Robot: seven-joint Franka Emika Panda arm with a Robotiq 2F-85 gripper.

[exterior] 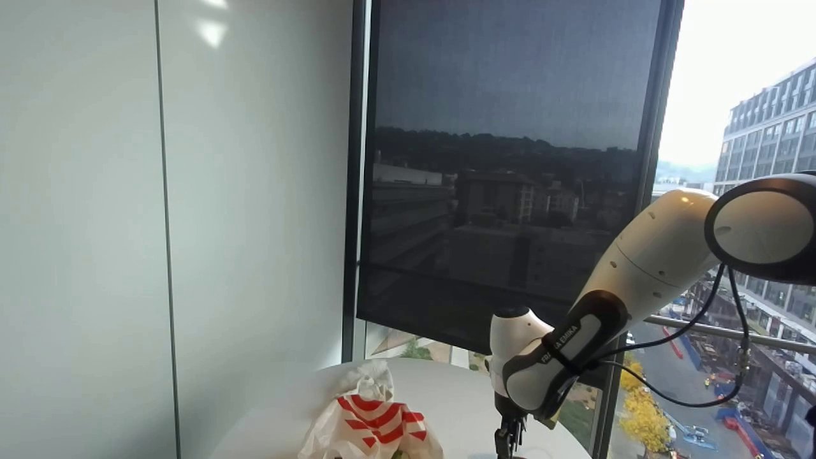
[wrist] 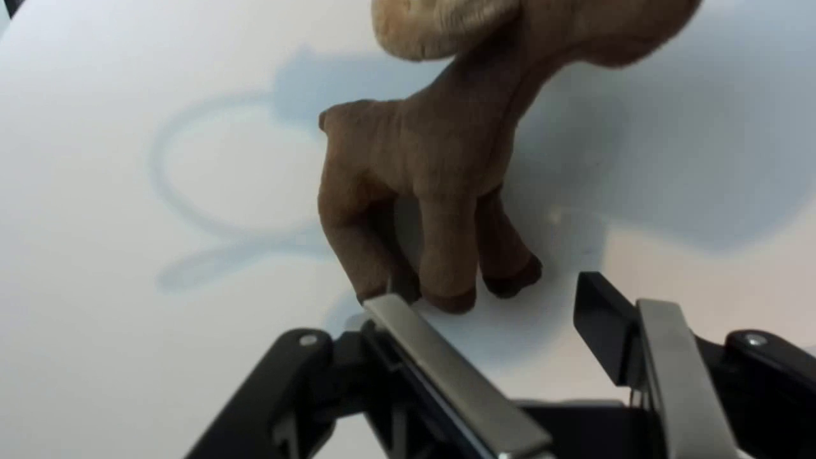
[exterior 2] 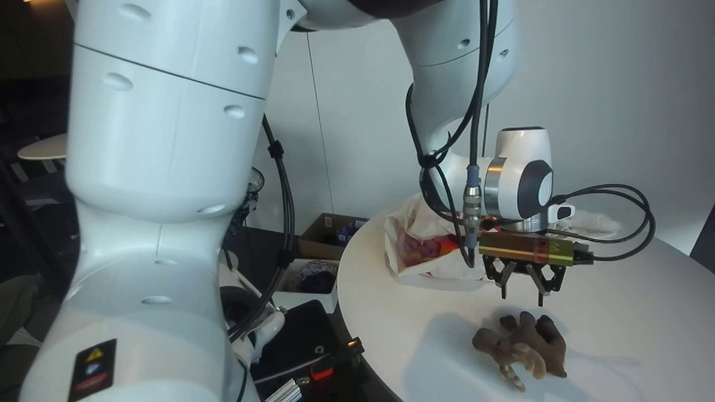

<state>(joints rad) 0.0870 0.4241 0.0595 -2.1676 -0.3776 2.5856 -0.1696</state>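
A brown plush moose with tan antlers (exterior 2: 533, 340) lies on its side on a round white table (exterior 2: 642, 296). In the wrist view the moose (wrist: 446, 140) fills the upper middle, its dark-tipped legs pointing toward my fingers; its head is cut off at the top. My gripper (exterior 2: 522, 300) is open and empty above the table, just beyond the legs. In the wrist view my gripper (wrist: 491, 290) has its fingers wide apart, the left fingertip overlapping a leg tip in the picture; I cannot tell if they touch. The gripper (exterior: 510, 440) also shows at the bottom of an exterior view.
A white plastic bag with red stripes (exterior: 382, 421) stands on the table; the bag (exterior 2: 405, 262) holds pink and red things, behind my gripper. A cardboard box (exterior 2: 318, 237) and a white box (exterior 2: 335, 296) stand on the floor. A window with a dark blind (exterior: 510, 191) borders the table.
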